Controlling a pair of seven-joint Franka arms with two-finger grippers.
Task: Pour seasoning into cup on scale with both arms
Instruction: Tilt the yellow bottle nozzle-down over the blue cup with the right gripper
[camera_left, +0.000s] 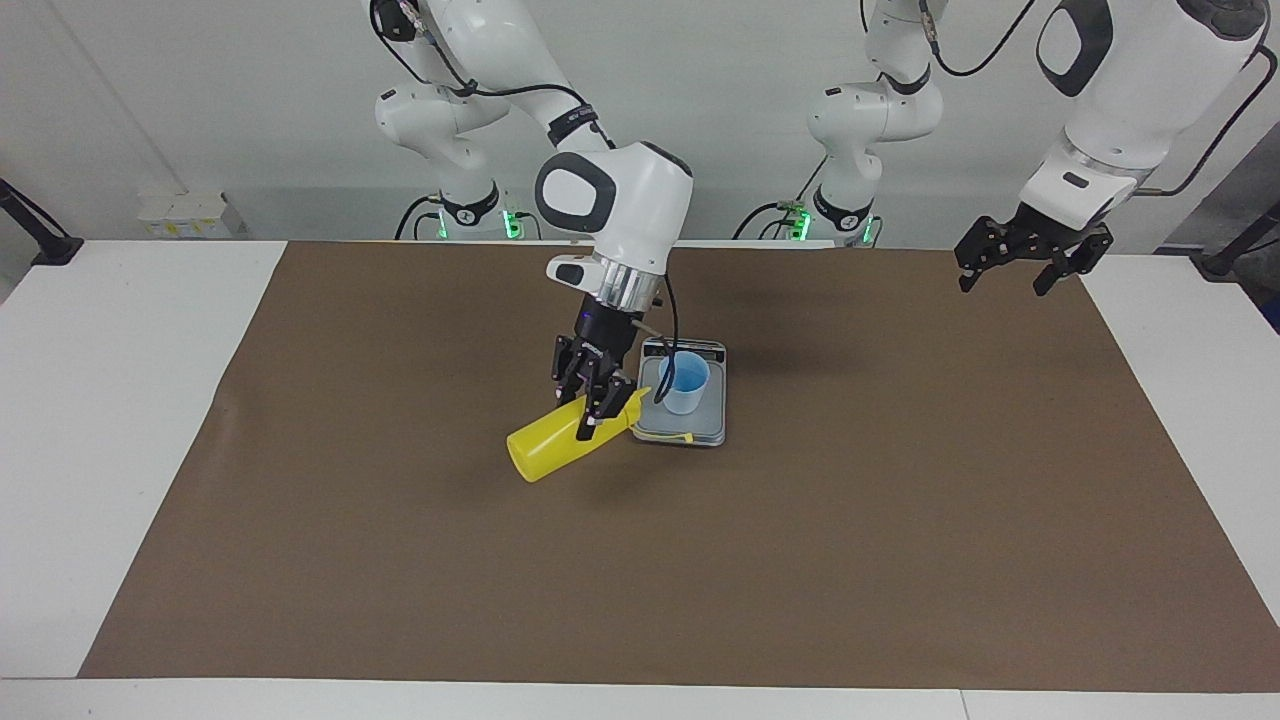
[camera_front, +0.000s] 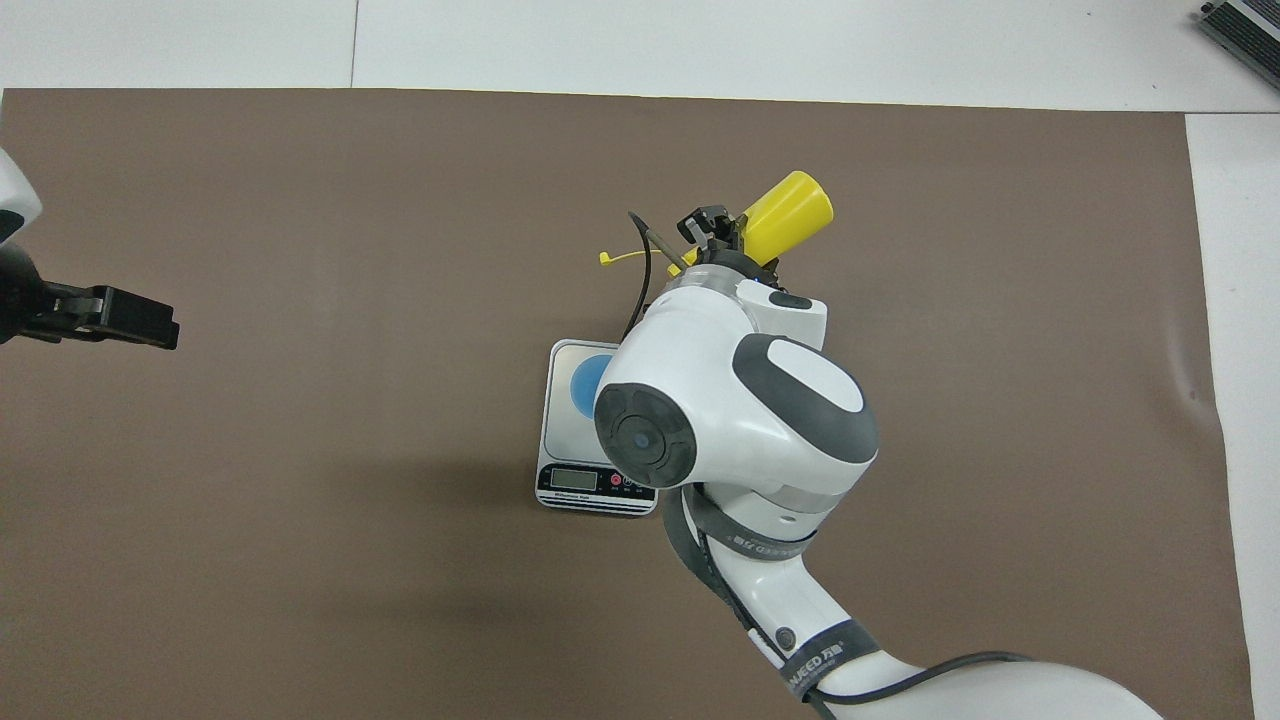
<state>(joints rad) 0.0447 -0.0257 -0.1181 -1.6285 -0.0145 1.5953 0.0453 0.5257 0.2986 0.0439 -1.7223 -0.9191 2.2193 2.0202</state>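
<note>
1. Right now my right jaws are clamped on the seasoning, held tilted with its nozzle away from the cup.
2. Its tethered cap sticks out in the air.
3. The cup stands on the scale, mid-counter on the brown mat.
4. My left jaws hang released over the mat's corner at the left arm's end, waiting.

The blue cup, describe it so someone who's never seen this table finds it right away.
Near the middle of the brown mat lies a grey scale. The cup stands on it: small, light blue, translucent and handleless, unlike the tilted yellow bottle beside it.
</note>
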